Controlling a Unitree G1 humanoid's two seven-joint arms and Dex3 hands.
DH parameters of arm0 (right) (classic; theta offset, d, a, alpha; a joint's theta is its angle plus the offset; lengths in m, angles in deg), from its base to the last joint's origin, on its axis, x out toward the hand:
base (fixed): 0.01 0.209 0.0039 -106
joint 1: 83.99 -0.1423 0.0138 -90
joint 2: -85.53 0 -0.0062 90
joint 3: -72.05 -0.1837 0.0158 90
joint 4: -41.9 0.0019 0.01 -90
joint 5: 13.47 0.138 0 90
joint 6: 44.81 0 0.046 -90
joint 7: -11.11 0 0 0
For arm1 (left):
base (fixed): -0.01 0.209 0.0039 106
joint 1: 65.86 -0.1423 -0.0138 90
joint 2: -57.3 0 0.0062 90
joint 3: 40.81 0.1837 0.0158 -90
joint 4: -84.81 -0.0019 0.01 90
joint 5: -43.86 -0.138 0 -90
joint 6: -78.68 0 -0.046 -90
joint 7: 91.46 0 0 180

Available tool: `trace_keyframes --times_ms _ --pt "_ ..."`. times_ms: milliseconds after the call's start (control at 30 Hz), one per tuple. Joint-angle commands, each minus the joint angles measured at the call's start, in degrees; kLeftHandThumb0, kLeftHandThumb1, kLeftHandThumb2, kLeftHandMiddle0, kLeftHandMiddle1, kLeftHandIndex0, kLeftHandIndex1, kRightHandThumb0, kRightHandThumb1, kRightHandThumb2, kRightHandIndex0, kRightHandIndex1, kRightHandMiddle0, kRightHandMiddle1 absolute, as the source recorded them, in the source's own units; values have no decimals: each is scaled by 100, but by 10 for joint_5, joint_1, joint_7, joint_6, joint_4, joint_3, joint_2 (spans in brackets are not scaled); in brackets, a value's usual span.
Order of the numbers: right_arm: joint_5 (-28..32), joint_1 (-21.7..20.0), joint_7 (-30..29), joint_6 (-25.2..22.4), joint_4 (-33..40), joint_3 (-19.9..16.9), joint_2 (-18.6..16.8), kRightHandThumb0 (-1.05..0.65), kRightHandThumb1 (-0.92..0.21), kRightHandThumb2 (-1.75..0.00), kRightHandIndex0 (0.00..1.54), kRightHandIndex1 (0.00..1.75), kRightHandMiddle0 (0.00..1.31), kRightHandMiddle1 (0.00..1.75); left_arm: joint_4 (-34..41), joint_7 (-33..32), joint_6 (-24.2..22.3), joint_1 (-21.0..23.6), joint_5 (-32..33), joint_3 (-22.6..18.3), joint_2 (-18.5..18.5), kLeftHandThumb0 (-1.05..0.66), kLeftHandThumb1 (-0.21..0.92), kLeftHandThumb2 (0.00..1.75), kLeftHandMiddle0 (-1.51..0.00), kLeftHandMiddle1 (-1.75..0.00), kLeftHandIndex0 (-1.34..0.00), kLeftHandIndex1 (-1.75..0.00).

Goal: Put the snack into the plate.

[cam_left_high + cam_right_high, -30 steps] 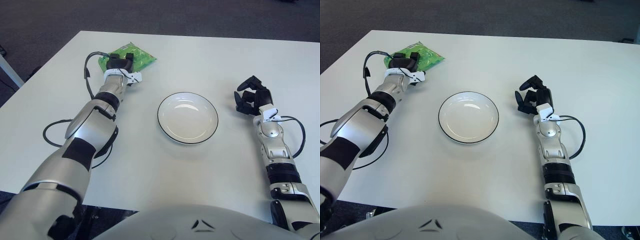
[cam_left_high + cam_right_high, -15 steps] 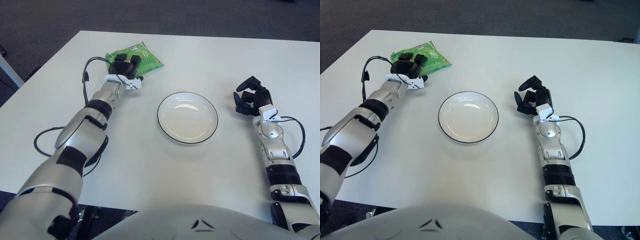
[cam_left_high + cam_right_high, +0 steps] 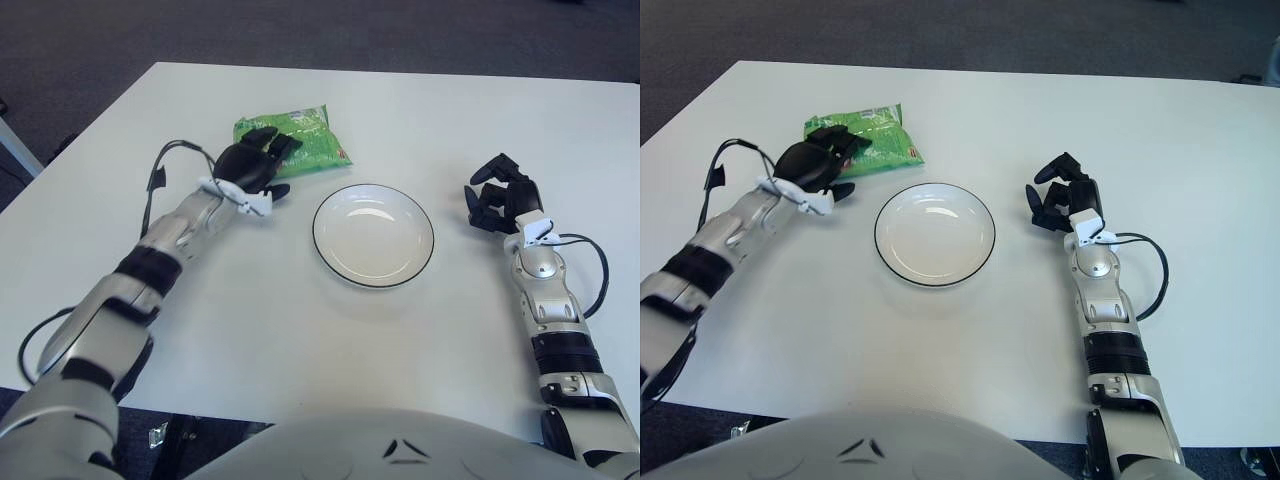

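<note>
A green snack bag (image 3: 305, 141) is held by my left hand (image 3: 255, 167), just left of and behind the white plate (image 3: 373, 234). The hand's fingers are curled over the bag's left end. The bag's right part sticks out toward the plate's far left rim. The plate, white with a dark rim, sits at the table's middle and holds nothing. My right hand (image 3: 503, 201) rests on the table to the right of the plate, fingers curled, holding nothing.
The white table (image 3: 300, 330) ends in a near edge by my body and a left edge by the dark floor. A black cable (image 3: 165, 160) loops off my left forearm; another loops by my right wrist (image 3: 600, 270).
My left hand has carried the snack bag from the far left of the table rightward and nearer, close to the plate's rim. The right hand has stayed put.
</note>
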Motion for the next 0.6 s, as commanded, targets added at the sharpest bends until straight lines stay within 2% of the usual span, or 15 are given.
trace_keyframes --times_ms 0,167,433,567 --pt "-15 60 15 -52 -33 20 -20 -41 -57 -100 101 175 42 175 37 13 24 -44 18 -28 27 -97 92 119 -37 -23 0 -84" --pt "-14 61 14 -53 -31 20 -21 -41 -56 -101 102 175 43 175 68 22 37 -73 23 -54 35 -98 92 118 -39 -23 0 -83" --pt "-14 61 14 -52 -33 20 -20 -41 -56 -101 103 175 43 175 161 46 33 -134 26 -104 54 -102 92 119 -42 -24 0 -89" --pt "-16 59 15 -51 -35 21 -18 -41 -56 -101 103 175 43 175 186 59 28 -148 23 -121 50 -102 92 119 -43 -24 0 -91"
